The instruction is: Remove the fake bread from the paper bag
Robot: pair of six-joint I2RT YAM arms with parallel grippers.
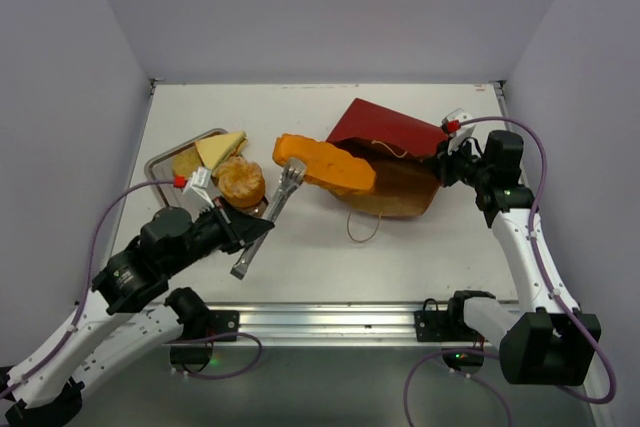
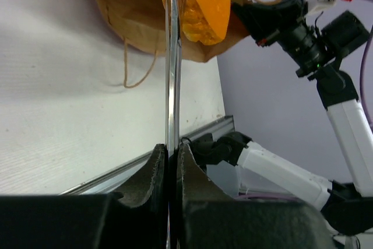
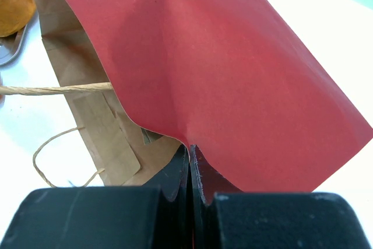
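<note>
White bench [image 1: 330, 257], pale walls. Left claw [image 1: 258, 233] is closed on metal tongs [image 1: 283, 197], whose tips meet a long orange roll [image 1: 325, 165] at the paper bag [image 1: 385, 127] mouth. Right claw [image 1: 440, 160] pinches the bag's red edge. Judged step: extraction. Next move calls for drawing the roll clear toward the tray [image 1: 160, 160].

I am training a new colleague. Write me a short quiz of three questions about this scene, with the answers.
1. True or false: the right claw is shut on the red paper bag.
2. What does the left claw hold? A) a spoon B) metal tongs C) a bun
3. Fill in: the tongs' tips reach the long orange ___ at the bag's mouth.

Key: 1 true; 2 B; 3 roll.
</note>
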